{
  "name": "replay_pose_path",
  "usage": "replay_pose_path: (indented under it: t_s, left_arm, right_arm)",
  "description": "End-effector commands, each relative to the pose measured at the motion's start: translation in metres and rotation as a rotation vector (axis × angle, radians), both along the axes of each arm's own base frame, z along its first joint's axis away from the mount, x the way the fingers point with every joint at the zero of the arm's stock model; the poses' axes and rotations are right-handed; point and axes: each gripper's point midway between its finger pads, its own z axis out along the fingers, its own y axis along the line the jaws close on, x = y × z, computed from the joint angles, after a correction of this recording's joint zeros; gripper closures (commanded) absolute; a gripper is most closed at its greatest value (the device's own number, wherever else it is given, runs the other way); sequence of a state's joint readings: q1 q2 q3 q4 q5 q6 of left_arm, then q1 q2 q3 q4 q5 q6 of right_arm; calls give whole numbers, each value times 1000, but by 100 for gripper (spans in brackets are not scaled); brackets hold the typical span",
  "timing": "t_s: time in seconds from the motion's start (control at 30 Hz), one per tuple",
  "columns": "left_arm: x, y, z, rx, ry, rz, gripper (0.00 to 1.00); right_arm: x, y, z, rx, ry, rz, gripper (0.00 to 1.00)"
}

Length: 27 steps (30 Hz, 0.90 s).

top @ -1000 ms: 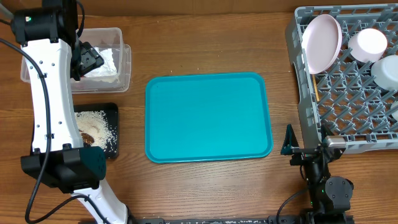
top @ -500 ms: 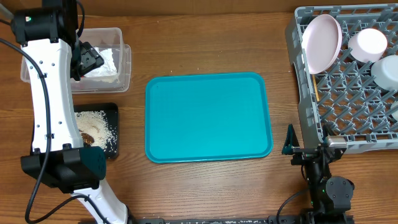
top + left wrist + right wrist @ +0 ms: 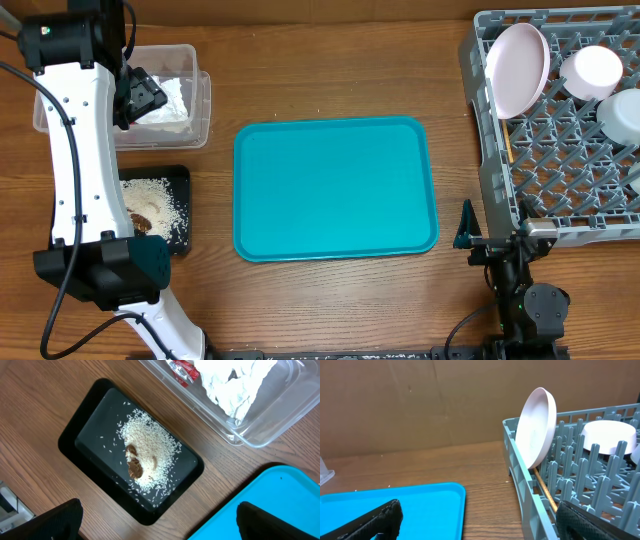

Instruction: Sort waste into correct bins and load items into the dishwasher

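Looking down from overhead, found the left gripper (image 3: 159, 506) poised above the far left corner of the brown wooden bench (image 3: 330, 60), fingers released and spread wide, grasping nothing. Saw beneath it the clear rectangular plastic tub (image 3: 201, 112), set at that far left corner, with crumpled white paper napkins (image 3: 172, 100) heaped inside and a red shiny snack wrapper (image 3: 182, 369) lying against them.

Noted the shallow black rectangular tray (image 3: 80, 425) along the left edge, nearward of the tub and apart from it, carrying a mound of whitish rice-like crumbs (image 3: 150, 447) with brown food scraps (image 3: 133, 464) on the mound.

Placed the large teal rectangular serving tray (image 3: 335, 188) at mid-bench, between the two bins and the rack.

Found the big grey plastic dish rack (image 3: 488, 175) at the far right corner. Counted in it:
- a pinkish-white shallow round dish (image 3: 518, 68) standing on edge at the rack's far left end;
- a white round vessel (image 3: 592, 70) turned mouth-down just right of the dish;
- a white bowl (image 3: 622, 115) nearward of that vessel, cut by the picture's edge;
- a thin wooden chopstick (image 3: 545, 492) lying inside the rack's left wall, below the dish.

Found the right gripper (image 3: 477, 506) low over the bench, just beside the rack's near left corner, fingers likewise released and wide apart, holding nothing.
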<state>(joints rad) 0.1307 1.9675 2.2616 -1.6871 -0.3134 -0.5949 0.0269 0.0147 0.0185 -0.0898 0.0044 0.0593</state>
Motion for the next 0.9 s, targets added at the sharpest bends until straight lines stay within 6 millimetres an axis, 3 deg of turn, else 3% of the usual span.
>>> replay_pose_path:
  t_s: [0.0,0.6,0.87]
  left_arm:
    - [-1,-3,11,6,-30,-18,0]
    - [-3,-3,16,8,-45,-19,0]
    - [-38,1,43,73,-70,-38,0]
  right_arm:
    - [0,0,-1,-4,-7,-2,0]
    - [0,0,-1,-4,-7,-2,0]
    - [0,0,-1,-4,-7,-2,0]
